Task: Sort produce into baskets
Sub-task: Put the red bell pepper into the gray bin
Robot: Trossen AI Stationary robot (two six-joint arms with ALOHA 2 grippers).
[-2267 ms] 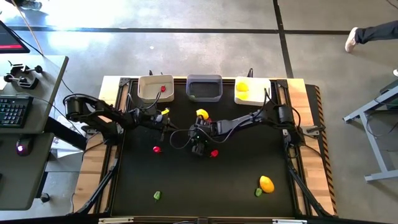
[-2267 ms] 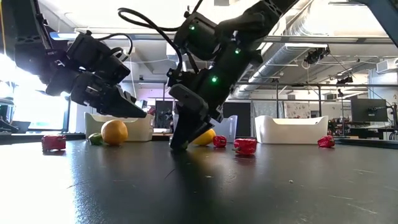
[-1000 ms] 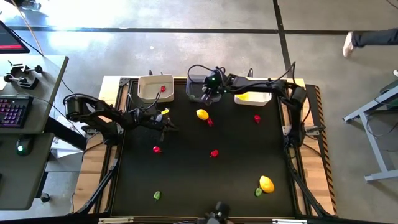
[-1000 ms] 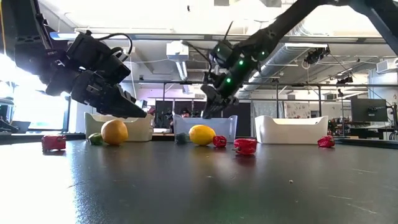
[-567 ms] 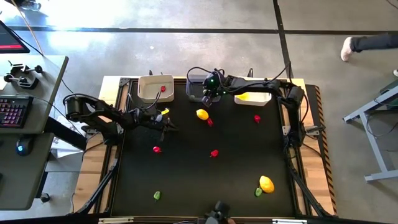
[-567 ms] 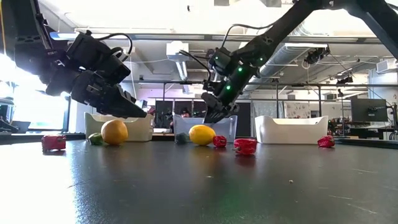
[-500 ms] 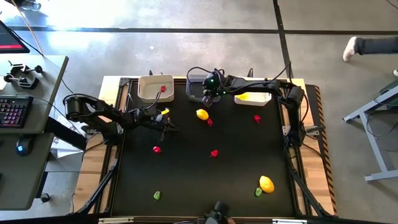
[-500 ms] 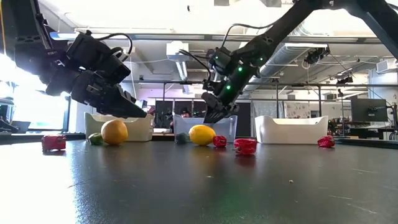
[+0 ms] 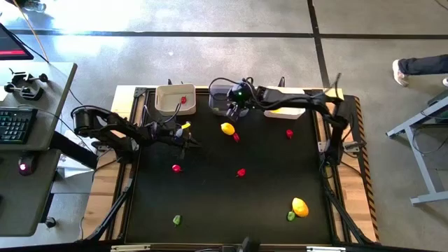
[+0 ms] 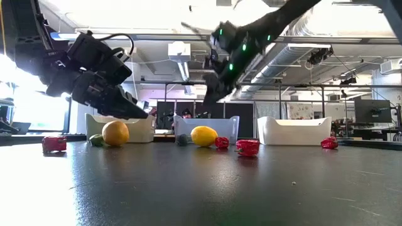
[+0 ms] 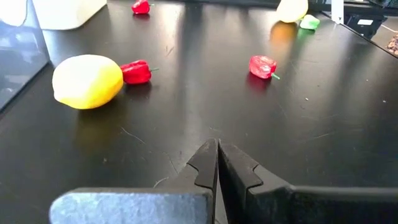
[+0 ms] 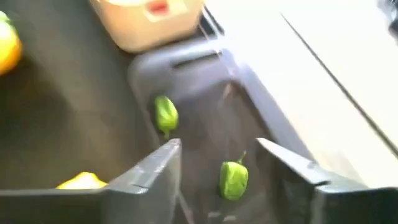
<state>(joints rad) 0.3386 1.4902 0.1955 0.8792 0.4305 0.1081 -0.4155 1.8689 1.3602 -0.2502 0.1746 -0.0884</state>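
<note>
My right gripper (image 9: pixel 233 110) is open above the dark grey basket (image 9: pixel 229 98) at the table's far edge; it also shows in the low view (image 10: pixel 210 94). In the right wrist view its fingers (image 12: pixel 168 163) stand apart over two green pieces (image 12: pixel 165 114) (image 12: pixel 234 179) that lie in that basket. The cream-white basket (image 9: pixel 175 99) holds a red piece (image 9: pixel 183 100). The white basket (image 9: pixel 283 103) holds a yellow piece, partly hidden under my right arm. My left gripper (image 9: pixel 189 140) is shut and empty just above the table at mid-left (image 11: pixel 217 155).
Loose on the black table: a lemon (image 9: pixel 227 128) beside a red piece (image 9: pixel 236 136), red pieces (image 9: pixel 289 133) (image 9: pixel 241 171) (image 9: pixel 176 168), a green piece (image 9: pixel 177 220), and a lemon (image 9: pixel 299 206) beside a green piece (image 9: pixel 290 216) at the near right.
My right gripper dipped toward the dark grey basket, then rose again above it, staying over the basket. The loose pieces on the table have kept their places.
</note>
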